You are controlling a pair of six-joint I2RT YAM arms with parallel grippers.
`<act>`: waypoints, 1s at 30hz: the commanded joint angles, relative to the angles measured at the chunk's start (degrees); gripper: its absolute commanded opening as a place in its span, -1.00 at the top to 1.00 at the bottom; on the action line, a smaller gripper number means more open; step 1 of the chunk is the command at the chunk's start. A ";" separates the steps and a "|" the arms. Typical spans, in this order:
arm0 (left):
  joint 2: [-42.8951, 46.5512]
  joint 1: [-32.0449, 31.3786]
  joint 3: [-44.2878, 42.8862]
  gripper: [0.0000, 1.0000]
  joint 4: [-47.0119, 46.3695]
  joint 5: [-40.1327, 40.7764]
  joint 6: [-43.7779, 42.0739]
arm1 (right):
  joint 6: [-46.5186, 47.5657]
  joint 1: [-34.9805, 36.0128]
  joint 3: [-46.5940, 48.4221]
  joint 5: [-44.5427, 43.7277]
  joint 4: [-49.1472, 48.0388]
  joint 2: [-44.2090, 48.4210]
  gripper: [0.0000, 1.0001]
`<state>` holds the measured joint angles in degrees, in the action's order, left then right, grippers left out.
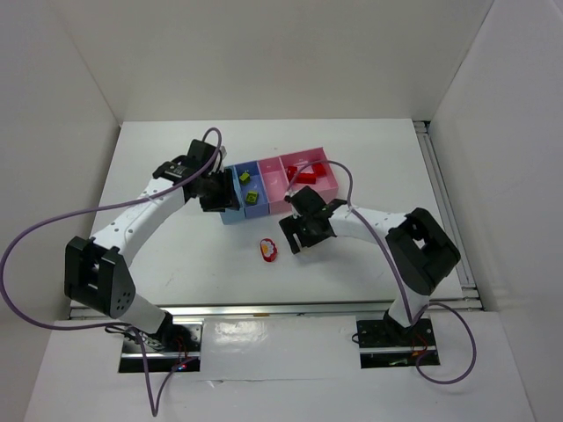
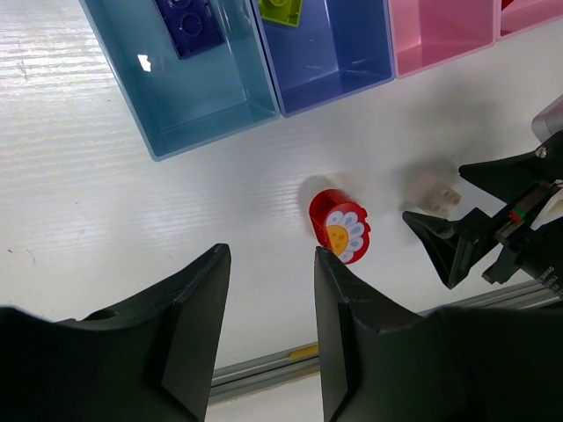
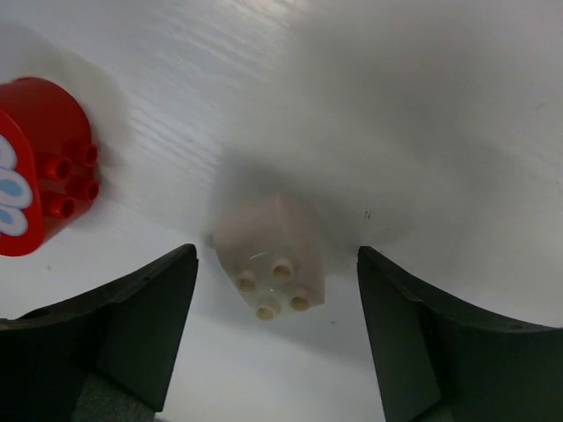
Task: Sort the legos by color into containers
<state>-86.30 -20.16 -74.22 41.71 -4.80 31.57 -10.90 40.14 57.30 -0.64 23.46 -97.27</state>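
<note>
The joined trays stand at mid-table: light blue (image 1: 233,215), darker blue (image 1: 257,209), small pink (image 1: 274,195) and large pink (image 1: 332,186). Red legos (image 1: 306,172) lie in the large pink tray. Yellow-green legos (image 1: 252,197) lie in the darker blue tray. A purple lego (image 2: 189,22) lies in the light blue tray (image 2: 211,101). A red-and-white flower lego (image 1: 267,250) (image 2: 341,227) lies on the table. My left gripper (image 1: 218,198) (image 2: 271,259) is open and empty above the light blue tray. My right gripper (image 1: 292,242) (image 3: 274,255) is open, low over the table, straddling a pale beige lego (image 3: 273,259) (image 2: 435,189).
White walls enclose the table on three sides. A metal rail (image 2: 264,365) runs along the near edge. The red flower lego (image 3: 35,167) lies just left of the right gripper's fingers.
</note>
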 commanded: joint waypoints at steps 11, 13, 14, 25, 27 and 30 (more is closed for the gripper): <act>0.26 0.30 -0.40 -0.08 -1.02 -0.82 -1.25 | -1.84 0.99 -2.37 -1.02 0.52 2.79 0.32; -0.44 0.30 -1.10 -0.08 -1.02 -1.70 -1.25 | -2.63 0.99 0.17 -2.25 1.67 3.66 0.32; -1.05 0.30 -1.89 -0.08 -1.02 -2.23 -1.25 | -3.77 0.99 1.49 -3.82 3.33 4.37 0.32; -2.20 -6.11 -2.09 -0.32 3.81 -1.36 0.58 | -6.42 -1.29 27.30 -8.68 3.69 -2.82 0.32; -1.59 -6.12 -0.41 -0.32 3.81 -2.14 1.12 | -5.89 -2.87 30.75 -7.70 2.91 -7.02 0.32; -0.27 -6.64 1.79 -0.32 2.59 -2.67 2.62 | -5.36 -4.27 36.99 -6.22 2.21 -12.21 0.29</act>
<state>-87.94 -26.85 -73.89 43.68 -7.22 32.23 -16.67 37.52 90.17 -7.27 26.85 -104.22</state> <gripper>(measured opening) 0.656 0.444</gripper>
